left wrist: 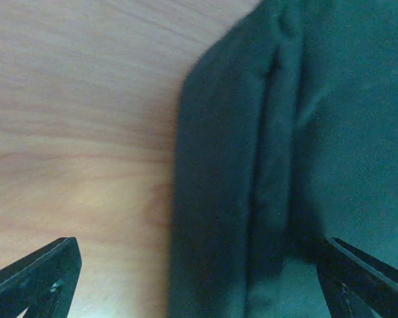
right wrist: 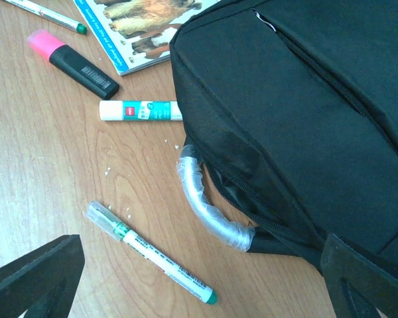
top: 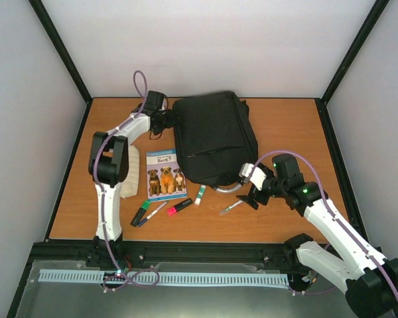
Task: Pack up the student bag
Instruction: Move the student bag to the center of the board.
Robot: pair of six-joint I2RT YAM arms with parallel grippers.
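Observation:
The student bag (top: 215, 139), a large black backpack, lies flat in the middle of the table. Its clear-wrapped grey loop handle (top: 229, 189) points toward the arms. My left gripper (top: 167, 120) is open at the bag's far left corner. In the left wrist view the bag's seamed edge (left wrist: 278, 165) runs between the spread fingers (left wrist: 40, 278). My right gripper (top: 252, 192) is open just above the handle end. In the right wrist view the handle (right wrist: 209, 212) and the bag (right wrist: 305, 99) lie between the fingertips (right wrist: 365, 278), with nothing held.
Left of the bag lie a dog picture book (top: 166, 174), a white pouch (top: 127, 172), two markers (top: 142, 212) and a pink highlighter (right wrist: 73, 63); in front of the bag lie a glue stick (right wrist: 139, 110) and a green-tipped marker (right wrist: 149, 252). Black frame posts border the table.

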